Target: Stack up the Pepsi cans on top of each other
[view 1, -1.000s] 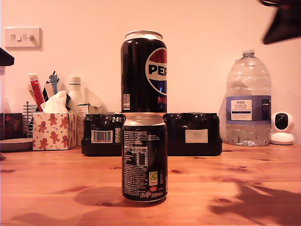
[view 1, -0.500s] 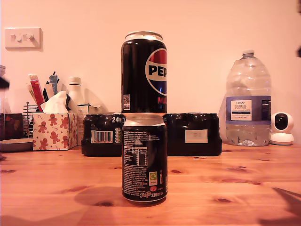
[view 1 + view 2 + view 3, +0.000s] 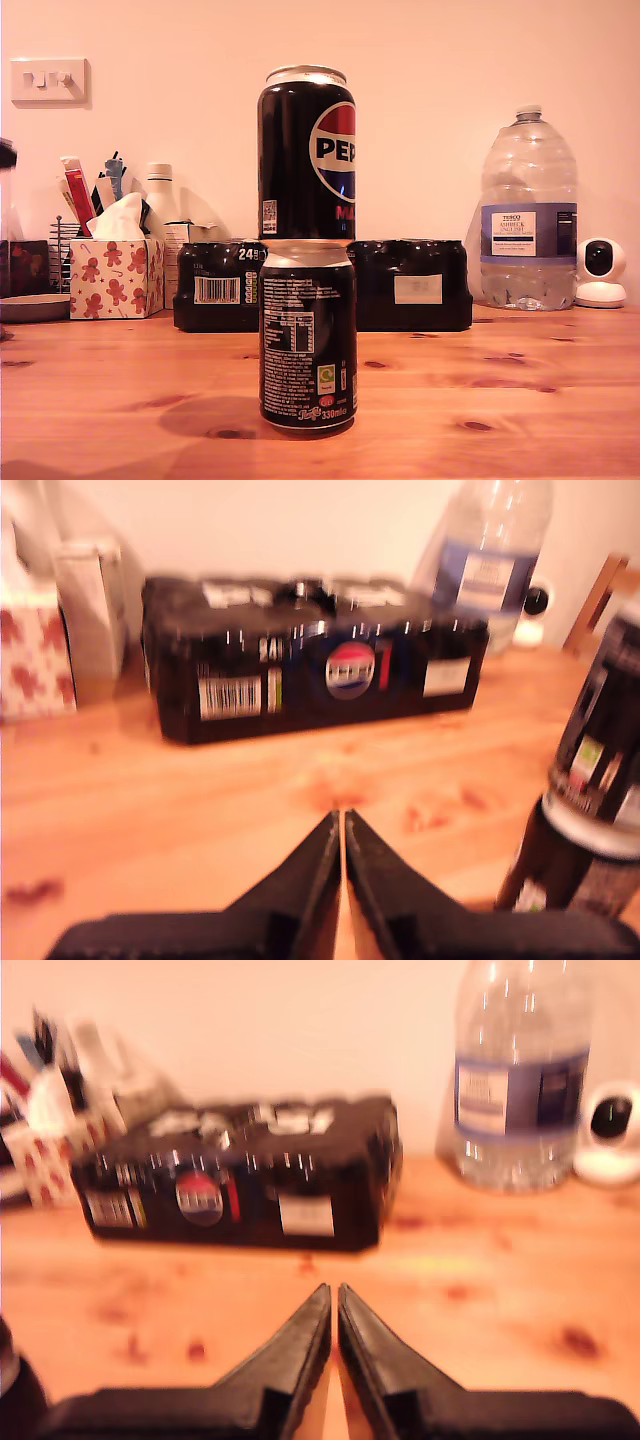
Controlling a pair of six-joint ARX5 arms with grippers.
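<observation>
Upper Pepsi can point(image 3: 306, 152): standing upright, logo facing the exterior view, squarely on the silver top of the one below.
Lower Pepsi can point(image 3: 307, 335): upright on the desk point(image 3: 500, 400), small print towards the exterior view, well in front of the multipack point(image 3: 415, 285) (the stack also shows, blurred, at the edge of the first wrist view).
My first tool point(image 3: 342, 825): fingertips pressed together, nothing between them, hovering over bare wood, apart from the cans.
My second tool point(image 3: 333, 1300): tips likewise closed and empty, pointing towards the multipack.
Exterior view's left: tissue box point(image 3: 115, 275) with gingerbread figures.
Exterior view's right: large water bottle point(image 3: 527, 215), and a small white camera point(image 3: 600, 270) beside it.
</observation>
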